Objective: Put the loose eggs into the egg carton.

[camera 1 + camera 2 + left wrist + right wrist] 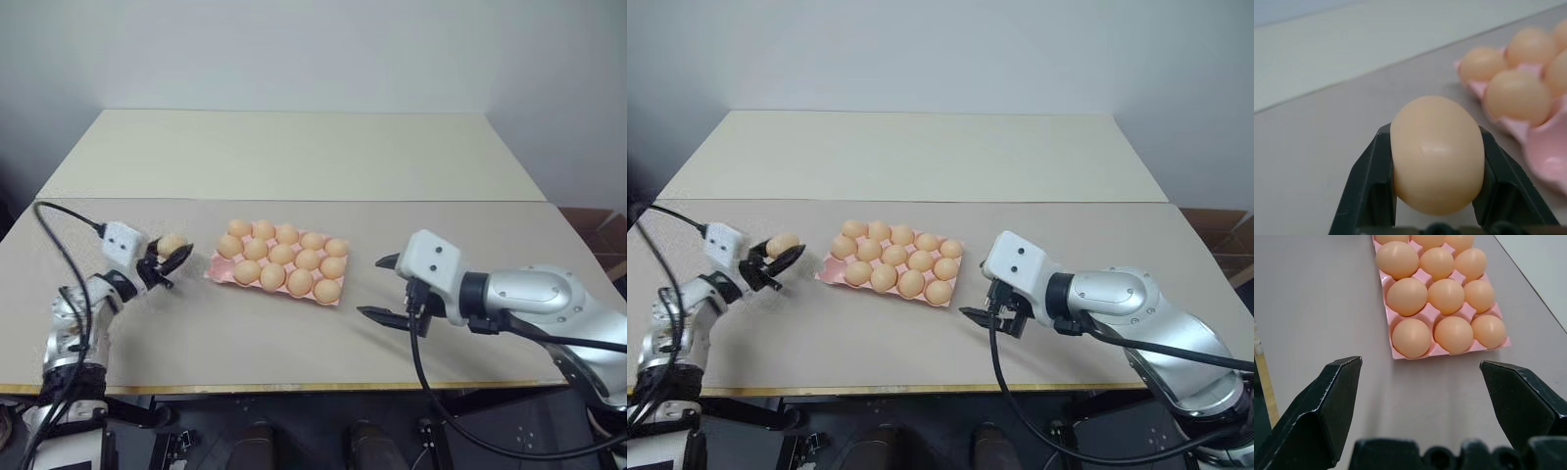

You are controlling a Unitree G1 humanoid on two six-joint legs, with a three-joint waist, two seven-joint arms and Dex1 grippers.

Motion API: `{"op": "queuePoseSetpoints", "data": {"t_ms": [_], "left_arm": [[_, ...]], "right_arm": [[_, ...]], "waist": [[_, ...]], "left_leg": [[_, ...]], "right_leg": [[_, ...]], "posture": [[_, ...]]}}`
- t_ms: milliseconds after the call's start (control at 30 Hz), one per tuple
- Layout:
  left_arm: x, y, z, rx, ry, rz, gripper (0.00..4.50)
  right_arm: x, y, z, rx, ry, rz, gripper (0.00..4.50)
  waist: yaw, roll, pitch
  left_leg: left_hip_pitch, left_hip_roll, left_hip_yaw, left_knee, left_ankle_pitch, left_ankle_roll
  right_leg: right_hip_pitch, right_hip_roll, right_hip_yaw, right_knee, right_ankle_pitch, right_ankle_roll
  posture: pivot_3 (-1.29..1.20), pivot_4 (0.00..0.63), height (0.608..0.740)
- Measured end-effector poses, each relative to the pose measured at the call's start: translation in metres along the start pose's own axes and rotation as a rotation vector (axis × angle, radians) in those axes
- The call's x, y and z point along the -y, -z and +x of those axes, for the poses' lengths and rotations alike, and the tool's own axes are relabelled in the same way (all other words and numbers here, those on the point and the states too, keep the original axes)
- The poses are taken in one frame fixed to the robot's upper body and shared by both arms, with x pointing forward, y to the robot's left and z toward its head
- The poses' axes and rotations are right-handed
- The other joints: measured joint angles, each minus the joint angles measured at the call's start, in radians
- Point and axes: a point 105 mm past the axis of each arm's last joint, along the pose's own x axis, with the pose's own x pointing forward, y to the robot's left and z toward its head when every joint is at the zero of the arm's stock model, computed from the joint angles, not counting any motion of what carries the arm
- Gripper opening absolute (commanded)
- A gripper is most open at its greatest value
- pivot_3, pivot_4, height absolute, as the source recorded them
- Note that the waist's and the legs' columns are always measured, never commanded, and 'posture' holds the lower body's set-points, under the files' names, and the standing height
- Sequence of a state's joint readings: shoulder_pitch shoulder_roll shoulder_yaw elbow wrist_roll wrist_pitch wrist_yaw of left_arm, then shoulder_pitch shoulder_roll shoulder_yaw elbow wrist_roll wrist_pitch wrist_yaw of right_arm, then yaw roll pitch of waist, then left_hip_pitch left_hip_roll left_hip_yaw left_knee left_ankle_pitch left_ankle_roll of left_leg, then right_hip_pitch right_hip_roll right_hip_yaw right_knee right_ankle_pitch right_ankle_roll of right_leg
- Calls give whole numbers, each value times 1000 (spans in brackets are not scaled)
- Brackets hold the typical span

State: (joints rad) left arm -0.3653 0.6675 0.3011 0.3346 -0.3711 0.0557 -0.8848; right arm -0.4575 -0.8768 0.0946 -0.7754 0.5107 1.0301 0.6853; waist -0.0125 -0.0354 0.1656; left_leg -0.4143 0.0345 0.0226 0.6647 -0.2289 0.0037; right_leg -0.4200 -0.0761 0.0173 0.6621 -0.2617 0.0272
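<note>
Egg sits clamped between the two black fingers of the left gripper, held above the table just off the carton's nine o'clock side, not touching it. In the left wrist view the fingers press on the egg's two flanks, and the carton's near corner shows an empty pink cup beside filled ones.

Carton, a flat pink tray, lies at the middle of the table, slightly skewed, its long side running from about ten o'clock to four o'clock. Eggs fill nearly all its cups in three rows; the cup at the corner nearest the left gripper looks bare.

Right gripper hangs above the table at the carton's three to four o'clock, near it but apart, pointing toward it and tilted down. Its fingers stand wide apart with nothing between them; the right wrist view looks through the gap at the carton's short end, where three eggs sit in the nearest row.
</note>
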Motion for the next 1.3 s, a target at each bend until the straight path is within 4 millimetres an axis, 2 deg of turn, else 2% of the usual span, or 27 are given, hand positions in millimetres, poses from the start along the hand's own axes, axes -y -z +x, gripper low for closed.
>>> {"op": "queuePoseSetpoints", "data": {"t_ms": [67,133,267,433,567,767,833,1167,1300], "left_arm": [[10,-15,-5,42,86,-5,1602],[20,-21,-6,53,163,-20,1602],[32,-12,0,8,227,-57,1602],[43,-18,17,26,291,-55,1602],[49,-12,25,0,325,-54,1602],[50,-9,27,1,344,-42,3617],[50,-9,27,2,345,-42,4157],[47,-14,21,29,324,-38,4157],[41,-21,5,27,318,-12,4157]], "right_arm": [[0,0,0,2,1,-3,4500],[1,0,0,1,12,-6,4500],[3,-1,1,7,28,-8,4500],[2,-3,2,18,46,-11,4500],[2,-2,1,16,59,-10,4500],[1,-1,0,15,80,-6,4500],[1,1,0,12,80,-1,4500],[1,1,1,14,83,2,4500],[1,1,1,13,75,3,4500]], "waist": [[0,0,0],[1,0,0],[1,0,0],[1,0,0],[-1,0,0],[0,0,0],[0,0,0],[0,0,0],[-3,0,0]], "left_leg": [[0,0,0,0,0,0],[1,0,0,0,0,0],[1,0,1,0,0,0],[0,0,1,0,0,0],[0,0,1,0,0,0],[0,0,1,0,0,0],[0,0,1,0,0,0],[0,0,1,0,0,0],[0,0,0,0,0,0]], "right_leg": [[0,0,0,0,0,0],[1,0,0,0,0,0],[1,1,0,0,0,0],[0,1,0,-1,0,0],[0,1,0,0,0,0],[0,1,0,0,0,0],[0,1,0,0,0,0],[0,1,0,0,0,0],[0,1,0,0,0,0]], "posture": [[0,150,740],[0,150,740],[0,150,740],[0,150,740],[0,150,740],[0,150,740],[0,150,740],[0,150,740],[0,150,740]]}}
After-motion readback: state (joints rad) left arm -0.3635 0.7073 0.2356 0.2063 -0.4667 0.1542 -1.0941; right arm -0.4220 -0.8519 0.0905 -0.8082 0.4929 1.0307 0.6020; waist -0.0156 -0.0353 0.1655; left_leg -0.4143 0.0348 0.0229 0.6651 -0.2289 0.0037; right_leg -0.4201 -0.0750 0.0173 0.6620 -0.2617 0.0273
